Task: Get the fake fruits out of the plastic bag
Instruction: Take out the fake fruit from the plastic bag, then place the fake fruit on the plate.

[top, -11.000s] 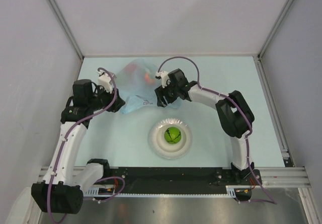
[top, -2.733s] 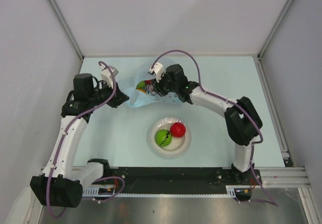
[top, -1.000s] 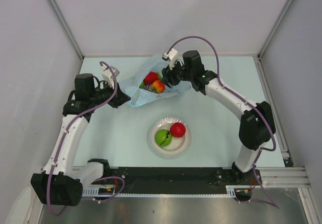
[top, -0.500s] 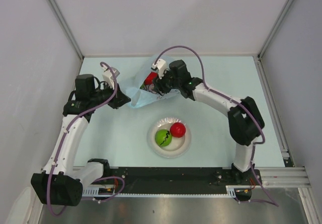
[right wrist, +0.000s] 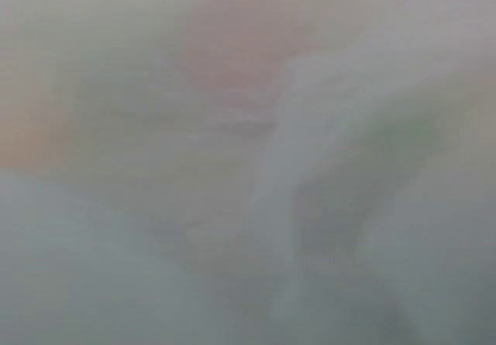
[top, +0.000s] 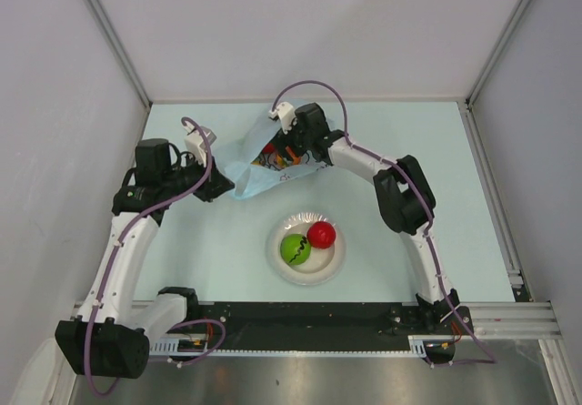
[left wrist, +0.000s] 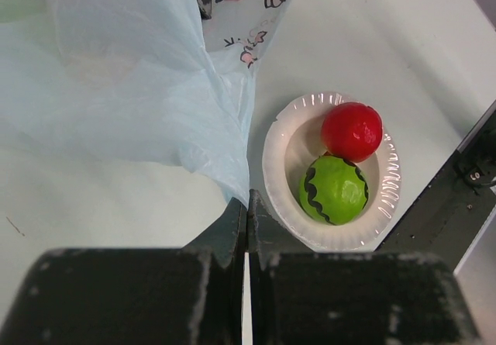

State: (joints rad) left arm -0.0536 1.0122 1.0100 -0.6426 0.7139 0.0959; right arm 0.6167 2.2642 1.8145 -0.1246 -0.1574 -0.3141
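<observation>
Plainly, the left tool (left wrist: 246,232) is clamping its jaws together on a low corner of the plastic bag (left wrist: 116,89), with the film running straight into the pinch. The right tool (top: 284,141) is sitting in the bag's open mouth. Its own camera is showing only fogged film, but its jaws are wide apart.

The bag is lying toward the far edge of the table (top: 409,132), left of the middle, with orange and red fruits (top: 273,157) showing inside. Being thin, soft film, it is likely weighing almost nothing, so it will probably drag along with whatever is lifted out. A corner or a loop handle looks like the best anchor, while each smooth, round fruit wants a grip across its middle.

Between the bag and the near edge, a paper plate (top: 309,282) is holding a green striped fruit (top: 294,248) and a red fruit (top: 320,234), which are touching. Bare plate is showing mostly on its near side. Bare table is spreading toward the right edge, where walls are closing off the far and side edges.
</observation>
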